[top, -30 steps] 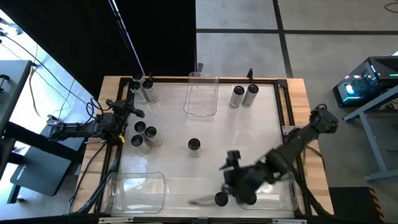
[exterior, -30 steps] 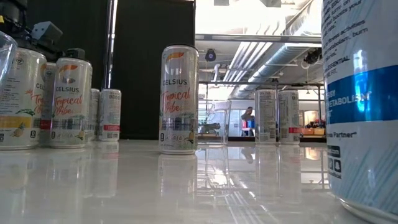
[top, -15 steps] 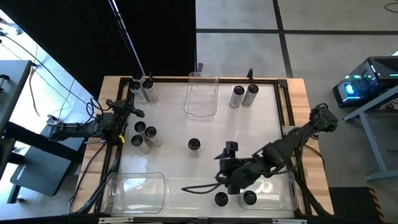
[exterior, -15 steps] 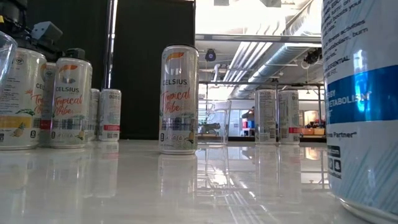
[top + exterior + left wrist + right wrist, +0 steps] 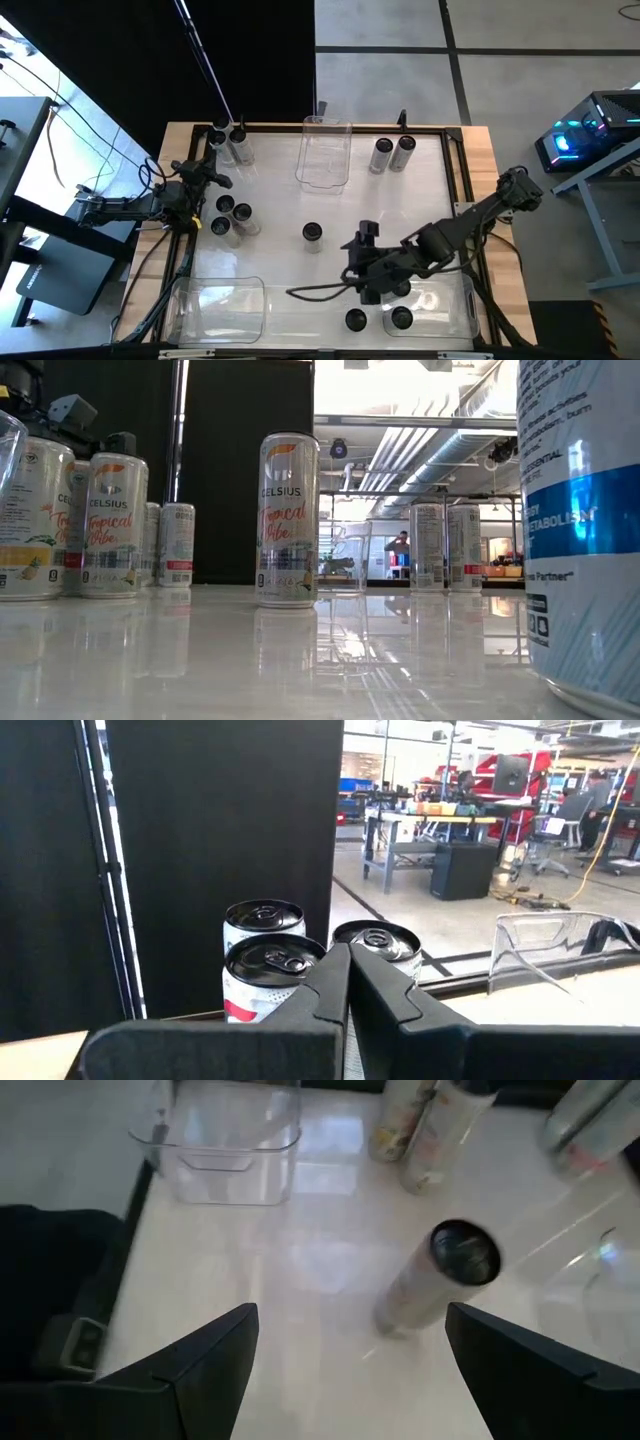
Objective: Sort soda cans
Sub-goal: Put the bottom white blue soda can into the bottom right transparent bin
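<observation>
Scanning left to right, I count two soda cans (image 5: pixel 375 319) standing in the near-right bin (image 5: pixel 470 310) — the others, including one lone can (image 5: pixel 313 233) mid-table, remain unsorted. Left gripper (image 5: pixel 212 176) waits pinched shut, empty; right gripper (image 5: pixel 358 262) gapes wide, holding nothing — above the table near that lone can.

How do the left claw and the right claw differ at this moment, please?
The left claw is shut, its fingers pressed together, while the right claw is open with fingers wide apart. The left claw waits at the table's left edge; the right claw hovers above the table, beyond the near right bin. Both hold nothing.
</observation>
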`<action>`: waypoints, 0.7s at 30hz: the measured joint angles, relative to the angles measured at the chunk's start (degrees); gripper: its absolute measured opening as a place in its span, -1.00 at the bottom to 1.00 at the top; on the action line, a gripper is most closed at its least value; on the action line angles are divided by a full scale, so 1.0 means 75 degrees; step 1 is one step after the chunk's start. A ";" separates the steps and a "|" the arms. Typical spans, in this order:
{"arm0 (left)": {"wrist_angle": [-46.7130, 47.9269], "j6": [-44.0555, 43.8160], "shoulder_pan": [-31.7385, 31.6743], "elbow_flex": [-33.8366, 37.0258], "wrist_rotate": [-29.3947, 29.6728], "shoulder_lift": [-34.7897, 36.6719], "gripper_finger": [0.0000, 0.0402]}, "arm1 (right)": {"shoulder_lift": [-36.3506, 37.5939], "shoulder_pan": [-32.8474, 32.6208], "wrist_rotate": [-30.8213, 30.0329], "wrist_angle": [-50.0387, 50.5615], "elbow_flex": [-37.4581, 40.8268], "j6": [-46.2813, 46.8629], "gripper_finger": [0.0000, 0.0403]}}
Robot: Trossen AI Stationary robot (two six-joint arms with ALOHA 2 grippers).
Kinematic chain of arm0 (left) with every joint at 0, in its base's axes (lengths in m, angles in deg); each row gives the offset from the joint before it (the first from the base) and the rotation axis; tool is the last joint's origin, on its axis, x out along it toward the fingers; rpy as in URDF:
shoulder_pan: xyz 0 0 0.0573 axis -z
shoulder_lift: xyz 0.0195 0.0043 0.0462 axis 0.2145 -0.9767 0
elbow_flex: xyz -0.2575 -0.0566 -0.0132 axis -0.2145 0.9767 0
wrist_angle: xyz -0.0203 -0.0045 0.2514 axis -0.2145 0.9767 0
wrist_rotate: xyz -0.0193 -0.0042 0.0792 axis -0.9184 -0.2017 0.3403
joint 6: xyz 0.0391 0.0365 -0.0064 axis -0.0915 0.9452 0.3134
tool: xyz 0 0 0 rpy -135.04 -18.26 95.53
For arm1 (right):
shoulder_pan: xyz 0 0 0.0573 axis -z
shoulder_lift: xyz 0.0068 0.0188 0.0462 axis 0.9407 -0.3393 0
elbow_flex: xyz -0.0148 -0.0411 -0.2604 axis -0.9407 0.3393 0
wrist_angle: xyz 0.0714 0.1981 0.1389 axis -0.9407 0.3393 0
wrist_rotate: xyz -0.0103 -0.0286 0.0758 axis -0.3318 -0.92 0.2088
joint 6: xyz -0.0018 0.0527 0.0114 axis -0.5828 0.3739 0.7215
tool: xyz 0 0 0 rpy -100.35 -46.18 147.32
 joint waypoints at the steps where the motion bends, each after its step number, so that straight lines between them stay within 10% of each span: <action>1: 0.0000 0.0000 0.0000 0.0000 0.0000 -0.0001 -1.00 | 0.0000 0.0037 0.0150 0.0005 0.0000 0.0084 0.58; 21: 0.0000 -0.1447 0.0003 0.0000 -0.0003 0.0000 -1.00 | -0.0003 -0.1113 -0.0123 0.2052 -0.0766 0.2503 0.58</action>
